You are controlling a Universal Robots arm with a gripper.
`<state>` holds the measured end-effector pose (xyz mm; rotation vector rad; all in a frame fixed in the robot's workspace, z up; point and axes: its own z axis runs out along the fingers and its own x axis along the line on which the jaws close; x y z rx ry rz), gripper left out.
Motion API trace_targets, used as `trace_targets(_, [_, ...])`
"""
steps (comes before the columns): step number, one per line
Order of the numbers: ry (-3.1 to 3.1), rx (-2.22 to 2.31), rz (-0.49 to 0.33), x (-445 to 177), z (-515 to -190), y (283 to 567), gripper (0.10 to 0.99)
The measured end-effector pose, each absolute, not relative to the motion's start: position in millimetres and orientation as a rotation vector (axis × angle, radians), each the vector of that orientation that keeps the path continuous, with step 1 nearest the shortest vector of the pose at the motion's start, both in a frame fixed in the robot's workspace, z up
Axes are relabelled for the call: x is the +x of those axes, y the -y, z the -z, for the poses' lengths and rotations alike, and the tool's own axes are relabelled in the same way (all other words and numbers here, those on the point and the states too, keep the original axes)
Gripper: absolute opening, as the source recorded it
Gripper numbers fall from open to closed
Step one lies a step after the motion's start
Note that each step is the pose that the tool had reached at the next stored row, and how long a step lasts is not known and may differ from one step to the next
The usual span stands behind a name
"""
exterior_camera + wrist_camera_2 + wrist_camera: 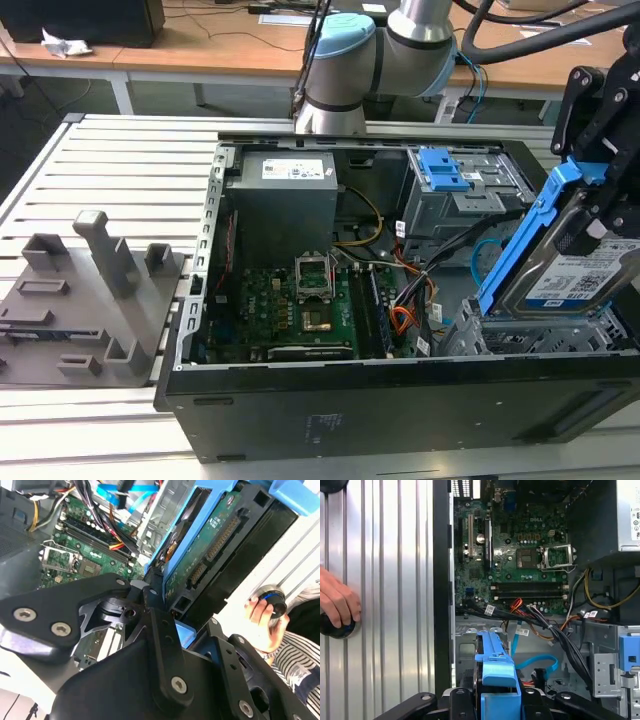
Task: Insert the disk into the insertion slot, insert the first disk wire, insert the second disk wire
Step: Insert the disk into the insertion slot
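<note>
**End effector** (603, 210): clamped on the disk (570, 275), gripping its blue carrier frame.
**Disk:** tilted, lower end at the mouth of the insertion slot (470, 335), most of it above the cage. In the exterior view it is at 3 o'clock from the motherboard (290, 305).
**Second disk wire** (478, 258): loose loop at 9 o'clock from the disk; its ends cannot be made out.
**Computer case** (400, 410): open, lying on the slatted worktop (110, 160).
**Person's hand** (337, 600): rests on a dark knob (337, 627) on the worktop, in the first wrist view.
</note>
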<state>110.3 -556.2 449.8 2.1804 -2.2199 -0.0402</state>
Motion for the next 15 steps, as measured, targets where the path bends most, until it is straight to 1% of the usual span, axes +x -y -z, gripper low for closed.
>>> trace_targets(2, [2.220,2.180,0.040,115,-447,547,0.365])
trace_targets(15, [2.214,2.185,0.041,117,-419,547,0.365])
